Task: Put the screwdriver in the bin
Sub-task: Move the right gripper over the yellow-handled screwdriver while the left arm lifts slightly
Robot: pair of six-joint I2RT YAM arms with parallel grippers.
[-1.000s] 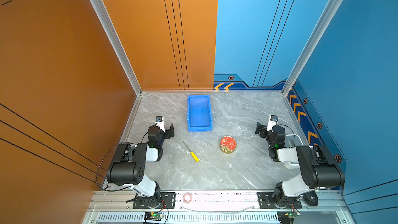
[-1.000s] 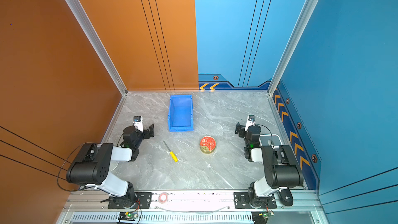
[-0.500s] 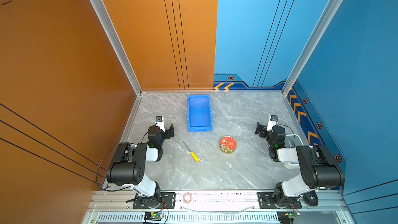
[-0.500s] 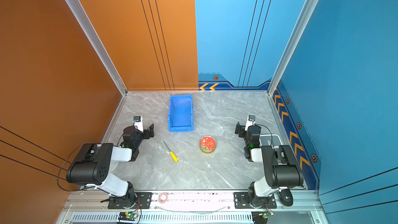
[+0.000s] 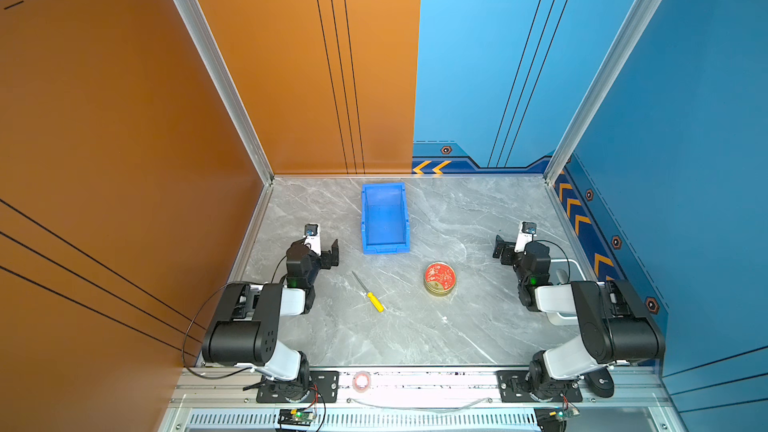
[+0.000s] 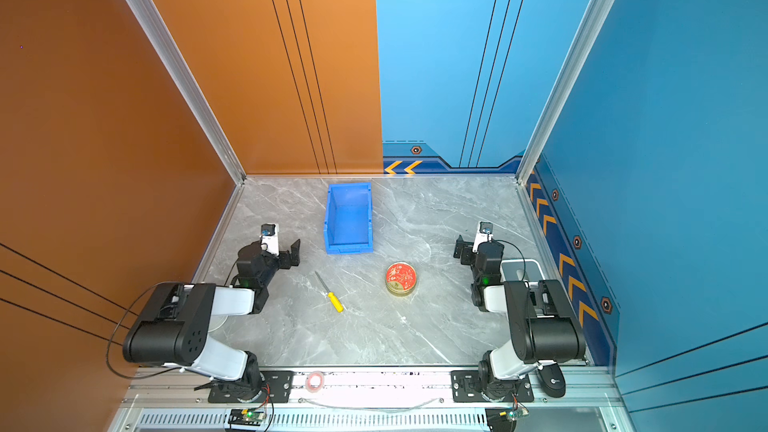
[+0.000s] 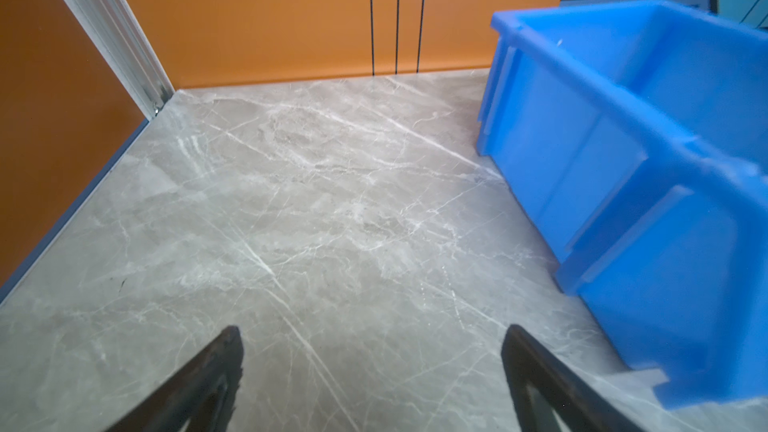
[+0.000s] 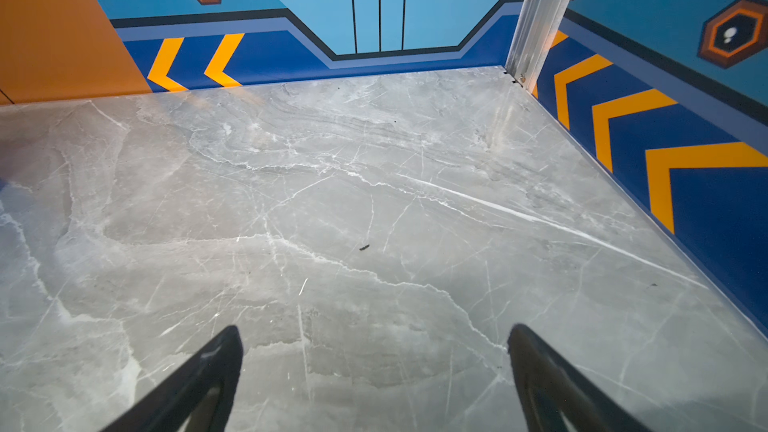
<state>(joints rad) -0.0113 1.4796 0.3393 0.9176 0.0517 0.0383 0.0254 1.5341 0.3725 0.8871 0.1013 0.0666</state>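
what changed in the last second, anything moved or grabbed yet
Only the left arm moved slightly. The screwdriver lies in the same spot outside the bin, the red tin has not shifted, and the left gripper and right gripper stay open and empty.

Brightness: bright and even in both top views, colours strong.
Source: overhead, as I read it; the back wall [image 5: 457, 14] pales toward its top.
Shadows: short, soft beneath the tin [image 5: 439, 278].
Glare: faint sheen on the table [image 8: 509, 118] by the corner post [image 8: 540, 14].
Blur: my left wrist view smears the bin [image 7: 561, 151] along its near rim.
Edges: wrist views bow straight lines slightly.
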